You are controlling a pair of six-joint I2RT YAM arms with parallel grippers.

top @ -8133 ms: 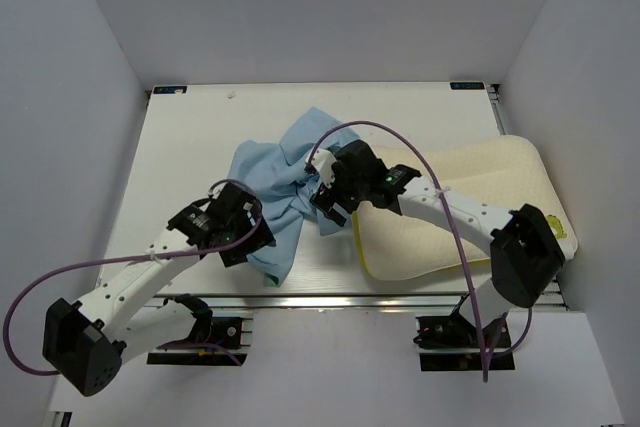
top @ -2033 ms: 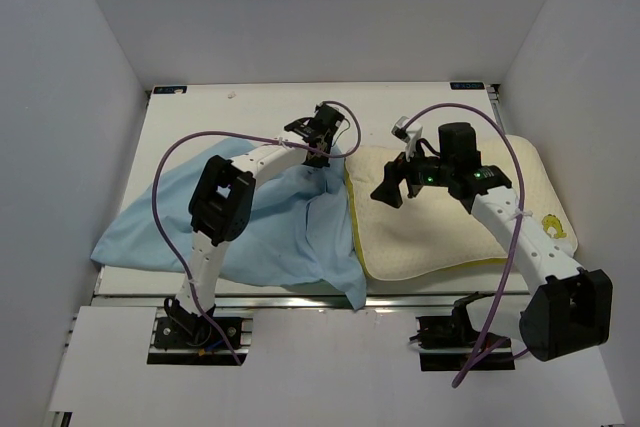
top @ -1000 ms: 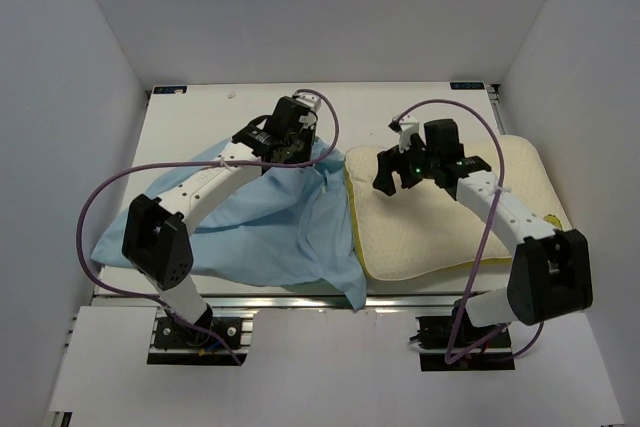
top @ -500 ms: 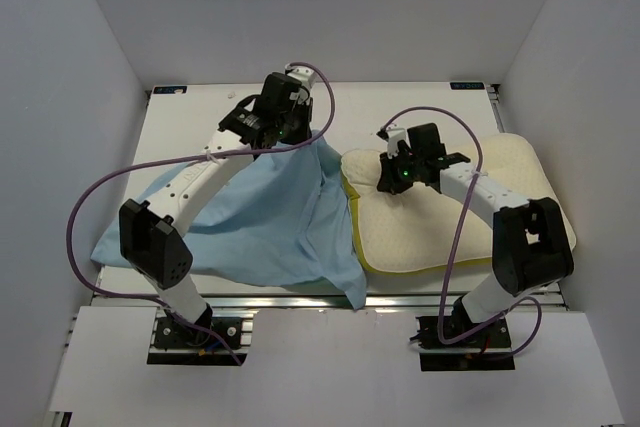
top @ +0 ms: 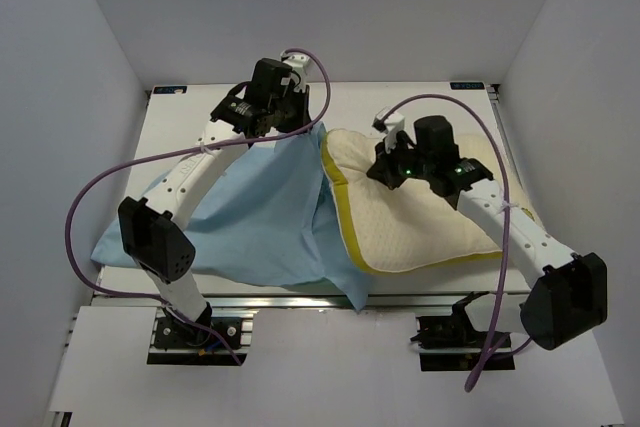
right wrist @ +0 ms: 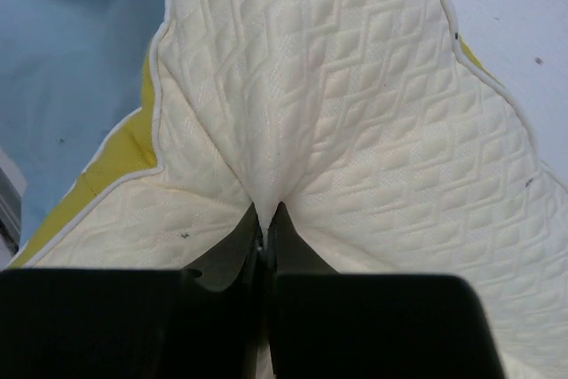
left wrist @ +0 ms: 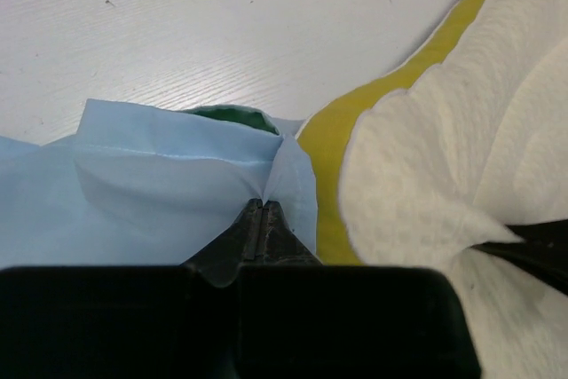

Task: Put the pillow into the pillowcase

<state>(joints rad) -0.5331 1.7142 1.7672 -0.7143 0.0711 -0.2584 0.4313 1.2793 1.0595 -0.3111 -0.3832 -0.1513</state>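
Observation:
The cream pillow (top: 420, 222) with its yellow rim lies on the right half of the table, its left end raised and drawn leftward. My right gripper (top: 386, 169) is shut on a pinch of the pillow's quilted cover (right wrist: 337, 113) near that end. The light blue pillowcase (top: 250, 217) spreads over the left half and hangs from my left gripper (top: 303, 128), which is shut on its top edge (left wrist: 160, 184). A sliver of green inner face (left wrist: 226, 115) shows at that edge. The pillow's yellow rim (left wrist: 342, 135) sits right beside the held pillowcase edge.
The white table (top: 190, 117) is walled by grey panels on three sides. A metal rail (top: 300, 297) runs along the near edge, and the pillowcase's corner hangs over it. Purple cables (top: 100, 197) loop above both arms.
My right gripper went from open to shut on the pillow and dragged its left end up and toward the pillowcase. The left gripper carried the pillowcase edge higher and farther back.

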